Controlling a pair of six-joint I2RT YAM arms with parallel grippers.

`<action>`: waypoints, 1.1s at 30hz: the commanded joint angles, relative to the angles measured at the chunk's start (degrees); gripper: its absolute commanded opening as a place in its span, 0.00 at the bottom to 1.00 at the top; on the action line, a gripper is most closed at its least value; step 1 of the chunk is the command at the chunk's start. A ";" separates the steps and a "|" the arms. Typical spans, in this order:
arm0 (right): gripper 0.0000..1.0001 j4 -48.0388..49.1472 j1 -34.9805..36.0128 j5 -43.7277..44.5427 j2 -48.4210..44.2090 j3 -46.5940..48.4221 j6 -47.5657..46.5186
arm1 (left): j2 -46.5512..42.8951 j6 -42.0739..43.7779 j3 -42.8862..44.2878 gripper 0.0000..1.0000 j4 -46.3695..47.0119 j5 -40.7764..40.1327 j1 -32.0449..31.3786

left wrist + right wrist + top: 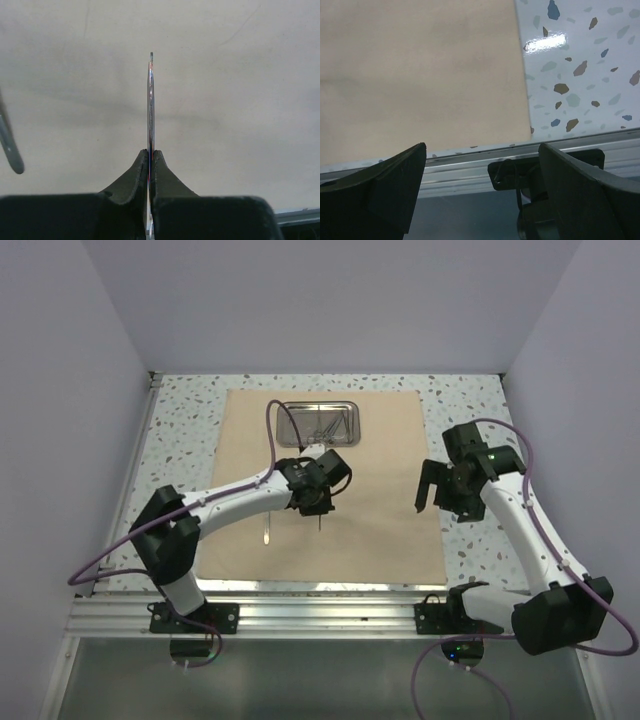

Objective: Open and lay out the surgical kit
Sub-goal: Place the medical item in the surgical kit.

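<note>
Centrally, the cloth point(380, 530) lies spread flat on the table point(185, 430), filling the middle of the top view. The tray point(356, 425) sits on its upper-middle part with thin instruments point(322, 426) inside; which ones they are is too small to tell. Below the tray the left gripper point(317, 506) hangs over the cloth, fingers point(135, 175) pinched together on a slim silver held tool point(320, 522) whose tip points toward the bottom of the frame. A loose tool point(266, 530) lies on the cloth just to its left. A purple cable point(268, 425) from the left arm arcs across the tray's left end and hides part of the rim.

At the cloth's right edge the right gripper point(433, 502) hovers with its fingers point(395, 180) spread wide and nothing between them.

The left wrist view adds what the top view cannot: the held tool point(151, 110) is seen edge-on, a narrow strip rising from the closed left gripper point(151, 157), its tip above bare cloth; its type cannot be told. The loose tool point(10, 145) shows only as a grey end at the left border.

The right wrist view shows the cloth's corner in the upper left, glossy speckled table point(580, 90) in the upper right, and a metal rail point(470, 167) with a black bracket point(512, 172) between the wide right gripper point(482, 165) tips.
</note>
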 commanded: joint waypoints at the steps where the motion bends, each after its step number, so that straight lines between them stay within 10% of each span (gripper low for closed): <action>1: 0.98 -0.32 0.95 -1.09 -1.14 0.36 -0.63 | -3.46 -2.49 3.27 0.00 -6.97 -8.49 0.15; 19: 0.98 0.39 3.33 1.29 0.44 2.29 -1.60 | -11.82 8.14 -10.35 0.09 -5.05 -11.85 12.28; 26: 0.98 0.48 3.42 1.99 0.53 1.77 -1.78 | -10.23 8.32 -11.66 0.30 -2.50 -9.65 12.28; 33: 0.99 0.74 3.33 2.52 0.79 1.50 -1.86 | -9.18 9.02 -12.63 0.24 -1.53 -9.47 12.28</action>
